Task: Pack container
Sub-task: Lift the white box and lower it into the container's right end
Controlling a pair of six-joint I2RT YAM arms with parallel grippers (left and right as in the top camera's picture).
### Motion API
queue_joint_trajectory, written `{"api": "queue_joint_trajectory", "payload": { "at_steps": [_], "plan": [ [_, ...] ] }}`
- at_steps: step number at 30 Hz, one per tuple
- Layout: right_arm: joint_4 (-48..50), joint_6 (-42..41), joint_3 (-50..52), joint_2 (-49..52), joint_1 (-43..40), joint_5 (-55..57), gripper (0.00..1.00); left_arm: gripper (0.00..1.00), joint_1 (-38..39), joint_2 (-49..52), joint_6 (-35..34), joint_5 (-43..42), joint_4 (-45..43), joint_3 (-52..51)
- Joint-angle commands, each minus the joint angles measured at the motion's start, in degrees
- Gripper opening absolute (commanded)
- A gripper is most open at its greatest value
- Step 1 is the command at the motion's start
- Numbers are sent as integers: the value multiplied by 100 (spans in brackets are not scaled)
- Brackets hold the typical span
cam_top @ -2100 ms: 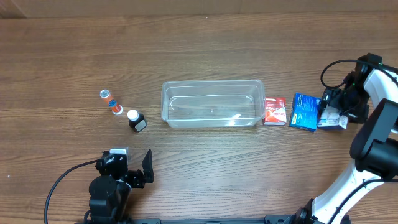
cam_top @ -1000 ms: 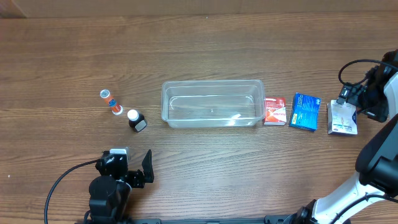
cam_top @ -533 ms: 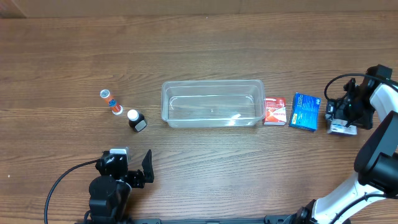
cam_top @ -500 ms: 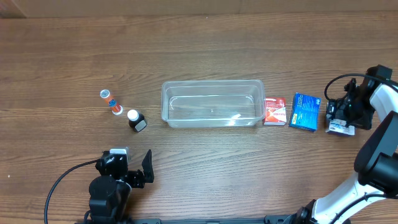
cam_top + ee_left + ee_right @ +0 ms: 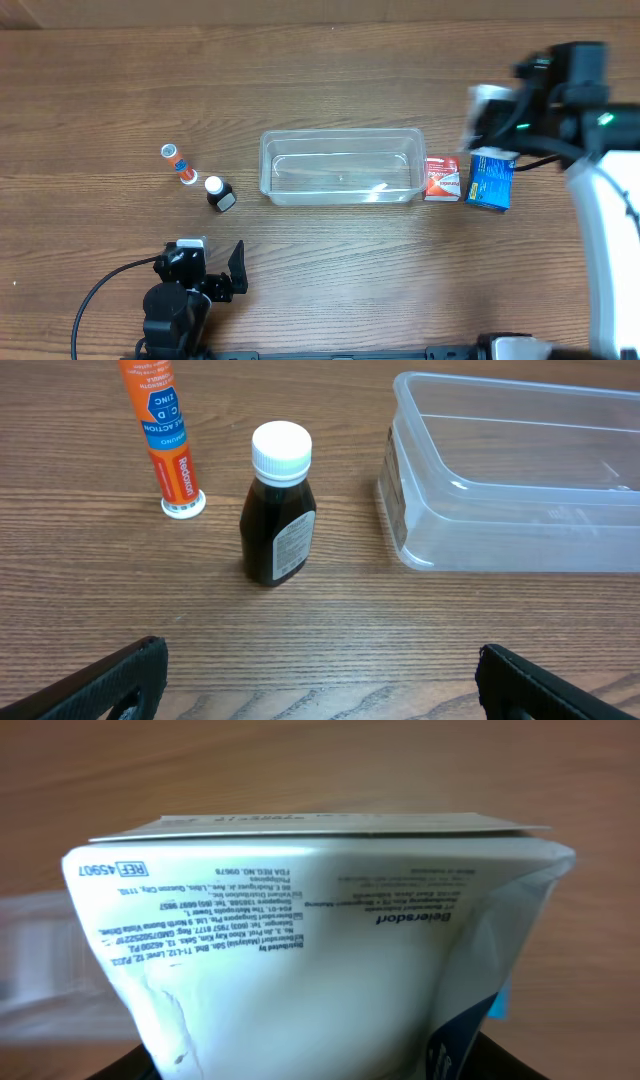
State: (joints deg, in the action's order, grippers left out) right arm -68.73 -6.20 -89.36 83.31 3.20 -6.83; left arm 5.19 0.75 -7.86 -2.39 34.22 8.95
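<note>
right gripper point(image 5: 497, 128) now up and left of its earlier spot near the right edge of the wooden table point(image 5: 320, 80), above the blue cardboard box point(image 5: 489, 179), white printed paper packet point(image 5: 300, 940) lifted off the tabletop, clamped in its jaws

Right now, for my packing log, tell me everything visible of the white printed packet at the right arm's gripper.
The white printed packet looks like glossy paper or film, creased and bulging, with a flat sealed edge along its top. Dark print, upside down in the right wrist view, includes "Beiersdorf" and "REF 45907"; a blue patch shows at one lower corner. Overhead it is a blurred white shape at the right gripper, apparently lifted, near the blue cardboard box. The gripping fingers are hidden.
</note>
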Motion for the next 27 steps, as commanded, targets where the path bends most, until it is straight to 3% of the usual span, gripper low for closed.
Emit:
{"api": "queue_joint_trajectory", "payload": {
  "at_steps": [1,5,14,16,18,22,27],
  "plan": [
    [254,-1296,46,149,1541,640,63,100,28,-46,105,-17,-17,-17],
    [839,-1974,514,695,2568,1307,64,100,28,-46,105,-17,-20,-17],
    [1539,-1759,918,2068,2098,1504,64,100,28,-46,105,-17,-17,-17],
    [1543,-1759,935,2109,2048,1515,65,100,28,-46,105,-17,-17,-17],
    [1556,-1759,988,2116,2046,1515,75,100,28,-46,105,-17,-17,-17],
    [1543,-1447,1010,2072,2074,1773,79,100,28,-46,105,-17,-17,-17],
    [1327,-1084,835,1217,2074,2142,84,100,28,-46,105,-17,-17,-17]
  ]
}}
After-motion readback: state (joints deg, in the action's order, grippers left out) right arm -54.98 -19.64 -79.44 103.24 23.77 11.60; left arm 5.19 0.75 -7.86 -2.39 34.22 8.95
